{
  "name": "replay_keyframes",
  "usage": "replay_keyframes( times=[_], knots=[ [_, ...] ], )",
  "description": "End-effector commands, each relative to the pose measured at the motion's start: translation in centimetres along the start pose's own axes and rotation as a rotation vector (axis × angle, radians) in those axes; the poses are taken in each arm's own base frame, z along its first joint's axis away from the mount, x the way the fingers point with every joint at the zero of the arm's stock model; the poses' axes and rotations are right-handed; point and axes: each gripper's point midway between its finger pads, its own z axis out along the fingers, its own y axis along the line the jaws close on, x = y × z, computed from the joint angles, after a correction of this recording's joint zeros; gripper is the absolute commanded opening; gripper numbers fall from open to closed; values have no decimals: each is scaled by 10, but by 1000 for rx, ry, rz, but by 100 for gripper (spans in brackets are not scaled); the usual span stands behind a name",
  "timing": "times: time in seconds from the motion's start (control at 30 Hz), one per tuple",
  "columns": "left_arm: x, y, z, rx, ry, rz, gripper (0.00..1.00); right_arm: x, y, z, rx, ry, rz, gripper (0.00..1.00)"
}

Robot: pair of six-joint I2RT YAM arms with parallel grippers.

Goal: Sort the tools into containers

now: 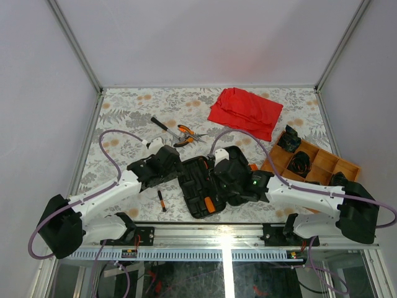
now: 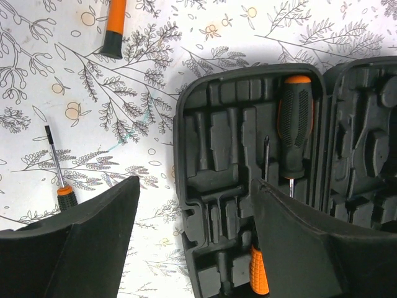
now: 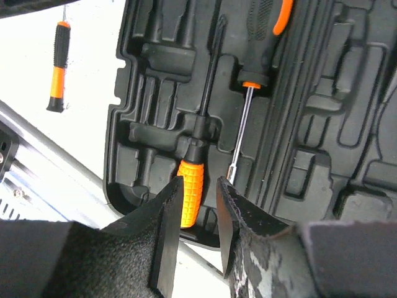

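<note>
Here, left gripper (image 2: 195,181) wide, empty, right gripper (image 3: 199,181) slightly parted above case.

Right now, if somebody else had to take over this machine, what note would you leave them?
Left pincer: open, empty, above the open case.
Right pincer: slightly open, above the case, clear of the orange-handled screwdriver lying in its slot. It is not gripped.
Done: that driver and the big black-and-orange screwdriver sit in the case.
To do: the small screwdriver lies on the table beside the case. The pliers and a long black-handled tool lie farther back.
</note>
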Motion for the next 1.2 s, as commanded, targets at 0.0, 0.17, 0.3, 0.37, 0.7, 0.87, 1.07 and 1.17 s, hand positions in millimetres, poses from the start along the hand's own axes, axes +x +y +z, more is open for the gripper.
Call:
replay_keyframes(
  times=[0.0, 0.17, 0.3, 0.37, 0.7, 0.87, 1.07, 1.17],
  knots=[
    [-16, -10, -7, 6, -43, 1, 71, -9, -10, -3, 47, -88, 37, 35],
    [-15, -30, -10, 31, -51, 18, 72, -1, -3, 5, 7, -67, 81, 35],
    [-9, -48, -6, 70, -32, 31, 70, 7, 11, 13, -60, -21, 85, 34],
    [-4, -53, 0, 71, -17, 38, 69, 10, 14, 16, -73, -8, 87, 34],
    [7, -66, 19, 86, 22, 51, 50, 20, 13, 26, -66, 34, 75, 32],
    [9, -67, 23, 86, 29, 58, 40, 25, 14, 30, -70, 54, 78, 31],
    [13, -58, 23, 75, 30, 71, 31, 20, 16, 33, -68, 41, 78, 30],
    [10, -54, 19, 76, 12, 75, 31, 14, 16, 34, -60, 28, 72, 30]
  ],
)
